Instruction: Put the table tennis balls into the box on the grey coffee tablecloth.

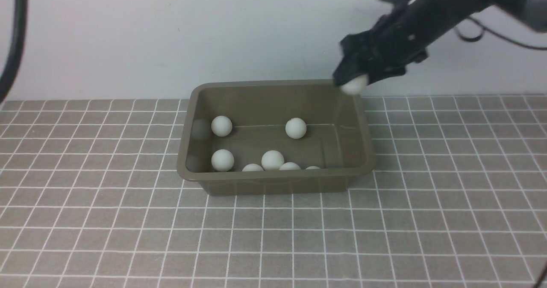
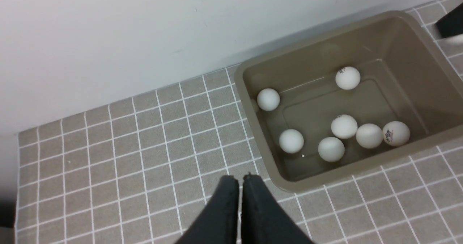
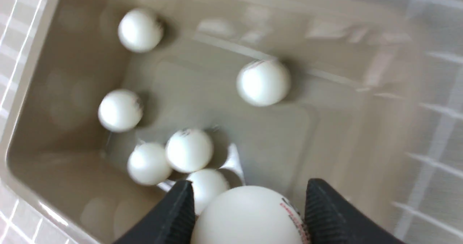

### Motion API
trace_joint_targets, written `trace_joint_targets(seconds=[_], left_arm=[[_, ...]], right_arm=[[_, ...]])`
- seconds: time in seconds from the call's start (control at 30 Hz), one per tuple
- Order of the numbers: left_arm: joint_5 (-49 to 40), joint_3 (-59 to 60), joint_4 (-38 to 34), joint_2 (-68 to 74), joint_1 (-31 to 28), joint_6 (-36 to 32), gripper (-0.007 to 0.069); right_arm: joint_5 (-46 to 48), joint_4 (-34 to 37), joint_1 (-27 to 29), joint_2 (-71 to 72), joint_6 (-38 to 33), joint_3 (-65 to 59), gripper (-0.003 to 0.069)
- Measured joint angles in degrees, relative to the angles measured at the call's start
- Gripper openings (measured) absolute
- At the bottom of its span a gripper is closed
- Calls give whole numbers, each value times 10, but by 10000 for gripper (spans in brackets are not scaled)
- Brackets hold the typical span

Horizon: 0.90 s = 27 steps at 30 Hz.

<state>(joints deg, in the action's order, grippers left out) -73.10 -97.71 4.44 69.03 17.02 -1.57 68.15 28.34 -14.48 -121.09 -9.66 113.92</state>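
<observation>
Your right gripper is blurred in the front view. The grey checked cloth runs off every edge of that view but the top. The olive-brown box sits on it beneath those jaws, its near wall cutting off three balls. Seven matte white balls lie inside, below the jaws, some with a small dark logo. The jaws clamp an eighth ball bearing red and dark print. Your left gripper, jaws nearly together on nothing, hangs high above the table.
</observation>
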Motion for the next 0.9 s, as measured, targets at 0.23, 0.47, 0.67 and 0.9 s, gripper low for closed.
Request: trace_joint_targets(seconds=[0.23,0.47,0.67,0.9], left_arm=[[-1,75,-14,-73,0,0,-5],[-1,151,-15,-149,0,16,-5],[2,211,-34,-183,0,21,-5],[73,265,-87,-186,0,21,-5]], right_arm=[[11,-34,-24,-7,33,-4,587],[30,-89,-23,113,52,-20,317],[30,-106,-23,360,80,-104,7],[-153,-148,-23,707,90,-417,-12]])
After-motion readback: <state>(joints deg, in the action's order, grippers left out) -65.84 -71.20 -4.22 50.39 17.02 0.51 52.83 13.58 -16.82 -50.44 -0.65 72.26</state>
